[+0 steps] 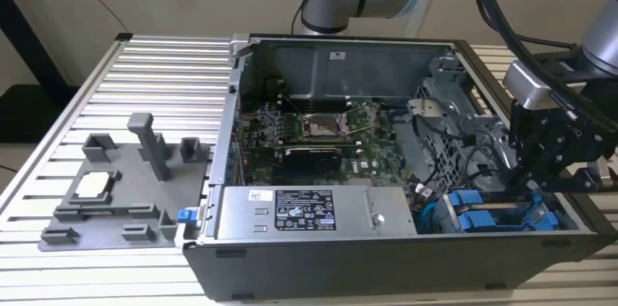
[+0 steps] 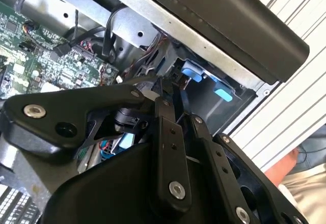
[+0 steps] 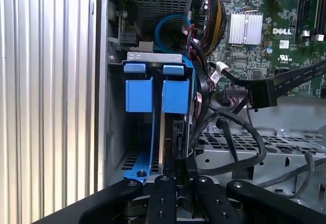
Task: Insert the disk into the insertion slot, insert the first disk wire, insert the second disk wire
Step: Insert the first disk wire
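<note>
In the lower right of the exterior view, the gripper [image 1: 533, 189] hangs over a corner of the open computer case [image 1: 386, 266]. Its fingers are drawn narrow, close together; they most likely pinch something. Two blue carriers stand side by side in the insertion slot [image 3: 153, 56]: the disk [image 3: 175, 98], in line with the fingers, and an empty carrier [image 3: 138, 94] just beside it. Several black cables [image 3: 234, 142] and one blue cable [image 3: 165, 23] crowd the disk's far side. One power supply [image 1: 309, 212] sits at bottom centre with one motherboard [image 1: 319, 129] above it. One grey fixture [image 1: 116, 190] rests at the left on the slatted table [image 1: 155, 67].
</note>
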### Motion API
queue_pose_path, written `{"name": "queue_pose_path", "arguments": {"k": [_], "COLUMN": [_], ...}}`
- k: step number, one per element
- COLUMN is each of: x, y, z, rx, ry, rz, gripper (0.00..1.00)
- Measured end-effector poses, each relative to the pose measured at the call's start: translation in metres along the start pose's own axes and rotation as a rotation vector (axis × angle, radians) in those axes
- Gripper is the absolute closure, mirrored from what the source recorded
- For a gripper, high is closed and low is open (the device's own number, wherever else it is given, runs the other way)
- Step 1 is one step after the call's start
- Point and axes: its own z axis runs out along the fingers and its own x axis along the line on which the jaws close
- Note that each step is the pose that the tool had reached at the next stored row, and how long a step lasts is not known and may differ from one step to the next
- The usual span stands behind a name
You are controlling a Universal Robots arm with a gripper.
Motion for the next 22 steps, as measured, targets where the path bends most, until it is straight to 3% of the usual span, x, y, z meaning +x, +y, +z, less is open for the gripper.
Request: {"name": "queue_pose_path", "arguments": {"k": [6,15,16,19,22], "x": [0.0,-0.0001,-0.0001,0.0,0.0002], "y": [0.0001,0.0001,0.0001,0.0001,-0.0001], "z": [0.0053,0.0075,0.0075,0.0048,-0.0049], "rx": [0.0,0.0,0.0,0.0,0.0], "ry": [0.0016,-0.0011,-0.0011,0.0004,0.0], "rz": [0.002,0.002,0.002,0.002,0.003], "gripper": [0.81,0.8,0.74,0.67,0.67]}}
